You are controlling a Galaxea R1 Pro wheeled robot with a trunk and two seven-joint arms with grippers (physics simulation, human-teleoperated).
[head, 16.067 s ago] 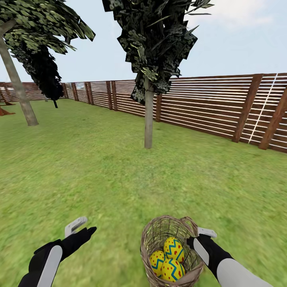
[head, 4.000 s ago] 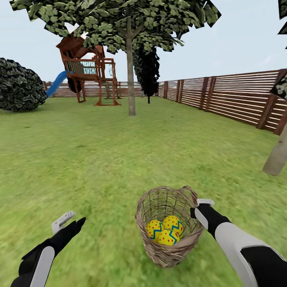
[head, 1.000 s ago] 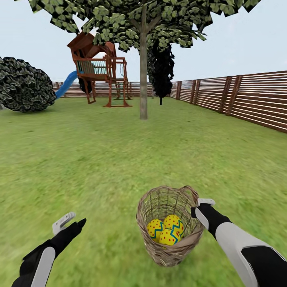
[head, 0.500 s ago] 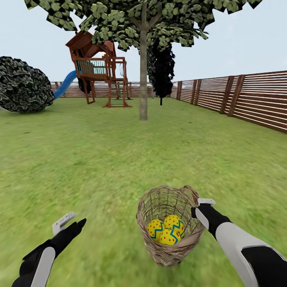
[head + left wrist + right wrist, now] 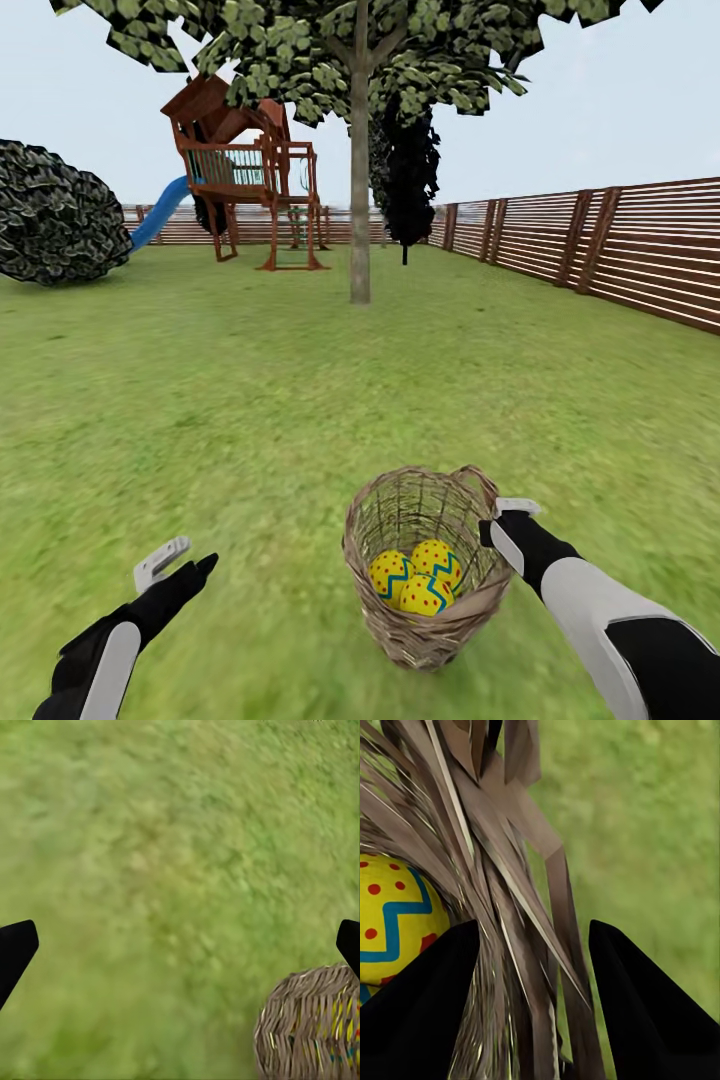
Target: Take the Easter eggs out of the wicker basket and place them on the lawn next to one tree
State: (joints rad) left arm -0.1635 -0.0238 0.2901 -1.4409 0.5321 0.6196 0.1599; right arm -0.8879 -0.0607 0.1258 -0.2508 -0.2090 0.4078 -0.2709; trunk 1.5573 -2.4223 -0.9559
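The right gripper (image 5: pixel 497 520) clamps the basket (image 5: pixel 425 565) rim, eggs (image 5: pixel 415 580) inside, with the tree (image 5: pixel 359 200) straight ahead, well off; the left gripper (image 5: pixel 175 563) hangs wide and empty.

Three eggs (image 5: pixel 418 579) lie in one basket (image 5: pixel 420 628). Two end effectors: left (image 5: pixel 176 564), right (image 5: pixel 506 519). On the lawn (image 5: pixel 250 400) stand one grey-trunked tree (image 5: pixel 359 200), one dark slim tree (image 5: pixel 410 180), one bush (image 5: pixel 55 215), one playset (image 5: pixel 245 170) with one slide (image 5: pixel 160 212).
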